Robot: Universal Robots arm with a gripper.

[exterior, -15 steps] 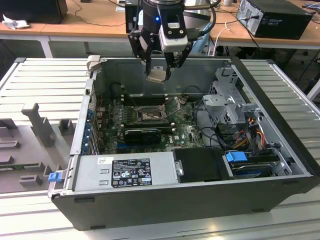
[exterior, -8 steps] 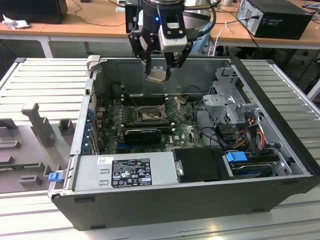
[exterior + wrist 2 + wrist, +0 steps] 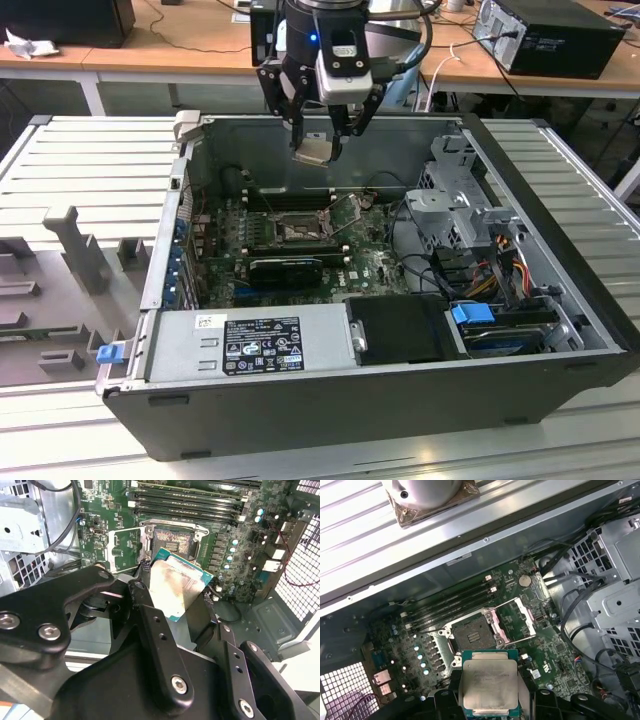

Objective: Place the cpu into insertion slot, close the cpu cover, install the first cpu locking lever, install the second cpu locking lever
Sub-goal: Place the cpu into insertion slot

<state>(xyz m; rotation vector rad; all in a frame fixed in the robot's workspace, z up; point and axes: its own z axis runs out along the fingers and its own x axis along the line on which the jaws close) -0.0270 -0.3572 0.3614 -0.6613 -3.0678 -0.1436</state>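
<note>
My gripper [image 3: 318,140] hangs above the open computer case, shut on the cpu [image 3: 312,152], a small square chip with a silvery-beige top. In both wrist views the cpu [image 3: 177,587] [image 3: 489,682] sits between the black fingers [image 3: 150,625], held by its edges. Well below it lies the insertion slot [image 3: 298,230] [image 3: 475,632] [image 3: 172,542], a black square socket on the green motherboard [image 3: 375,265], uncovered and with nothing in it. The cpu cover [image 3: 517,622] [image 3: 122,550] is a grey metal frame, swung up beside the socket.
Long memory slots [image 3: 450,605] run along the socket's far side. A grey power supply [image 3: 250,345] fills the case's near side, and a metal drive cage [image 3: 465,200] with cables [image 3: 500,260] stands at the exterior view's right. A grey moulded tray [image 3: 60,280] lies outside the case.
</note>
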